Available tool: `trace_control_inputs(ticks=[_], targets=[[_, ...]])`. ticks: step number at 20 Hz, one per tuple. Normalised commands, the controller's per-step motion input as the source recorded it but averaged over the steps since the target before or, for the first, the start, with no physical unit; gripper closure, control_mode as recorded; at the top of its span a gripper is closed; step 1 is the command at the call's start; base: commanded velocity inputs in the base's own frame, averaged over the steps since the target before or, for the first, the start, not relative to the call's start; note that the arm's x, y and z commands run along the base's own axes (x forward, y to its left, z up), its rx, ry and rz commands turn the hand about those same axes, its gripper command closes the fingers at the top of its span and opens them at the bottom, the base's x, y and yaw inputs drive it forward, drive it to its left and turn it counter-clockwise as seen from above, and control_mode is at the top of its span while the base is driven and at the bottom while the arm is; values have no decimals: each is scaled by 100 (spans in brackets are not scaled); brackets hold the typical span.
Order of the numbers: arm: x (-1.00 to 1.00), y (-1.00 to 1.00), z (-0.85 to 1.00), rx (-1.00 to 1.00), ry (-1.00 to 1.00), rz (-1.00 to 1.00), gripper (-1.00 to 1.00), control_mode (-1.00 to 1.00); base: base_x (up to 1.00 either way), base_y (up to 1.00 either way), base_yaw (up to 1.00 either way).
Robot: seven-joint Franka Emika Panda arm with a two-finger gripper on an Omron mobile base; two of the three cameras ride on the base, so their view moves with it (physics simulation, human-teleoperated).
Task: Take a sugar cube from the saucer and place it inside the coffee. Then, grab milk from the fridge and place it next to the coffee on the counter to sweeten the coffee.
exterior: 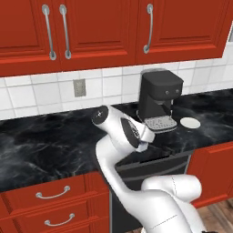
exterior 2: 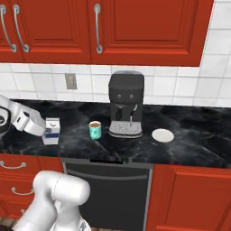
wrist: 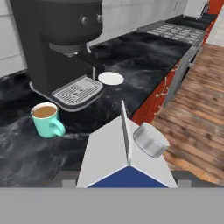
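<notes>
The jaws are standing part-open around the milk carton (exterior 2: pixel 51 131), one on each side of it, gripping it; in the hand view the gripper (wrist: pixel 124 186) is sitting low behind the carton's roof, its fingertips mostly hidden. The carton is standing upright on the counter (exterior 2: pixel 189 140), near the front edge, left of the mug (exterior 2: pixel 94 130) and apart from it. It is showing as white with a blue panel, a gabled top and a round grey cap on one slope. The mug, teal and holding brown liquid, is sitting just beside the coffee machine (exterior 2: pixel 126 106), handle turned toward the carton. Open black counter is lying between carton and mug. Beyond the machine's drip tray the white saucer (exterior 2: pixel 163 135) is lying flat, with bare counter stretching past it. Behind everything the tiled wall and red cabinets (exterior 2: pixel 135 27) are closing the space off.
</notes>
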Motion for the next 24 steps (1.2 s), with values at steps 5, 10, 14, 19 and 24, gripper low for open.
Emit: trace_control_inputs(ticks=[5, 10, 14, 19, 24], targets=[[81, -4, -34, 2, 4, -28, 100, -100, 0, 0, 0], [62, 38, -61, -1, -1, -23, 100, -100, 0, 0, 0], [60, 20, -54, -1, -5, -21, 100, -100, 0, 0, 0], [60, 1, -32, 0, -19, -15, 100, -100, 0, 0, 0], [46, 0, -26, 0, -20, -3, 100, -100, 0, 0, 0]])
